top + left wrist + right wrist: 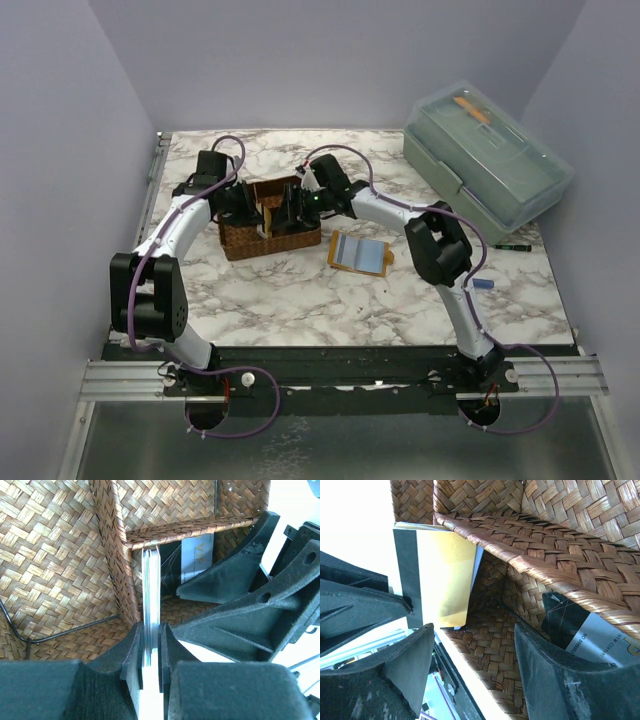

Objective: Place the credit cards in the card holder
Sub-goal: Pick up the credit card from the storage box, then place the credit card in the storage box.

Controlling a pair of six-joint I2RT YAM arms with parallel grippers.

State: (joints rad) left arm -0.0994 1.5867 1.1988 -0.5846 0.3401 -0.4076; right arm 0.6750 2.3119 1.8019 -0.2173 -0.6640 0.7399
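Both grippers reach into the brown woven basket [270,238]. My left gripper [150,632] is shut on a stack of credit cards [151,585], seen edge-on and standing upright against the basket's divider. In the top view the left gripper [243,205] is over the basket's left half. My right gripper [475,645] is open and empty, its fingers either side of a basket compartment, next to the yellowish card [442,575] of that stack. The right gripper [293,207] is over the basket's right half. The card holder [343,257] lies open on the table right of the basket, a pale blue card [368,255] on it.
A dark card [580,625] leans in a neighbouring basket compartment, and a white card [197,557] stands behind a divider. A clear lidded box [490,165] sits at the back right. A small blue item [483,285] and a black pen [512,244] lie at the right.
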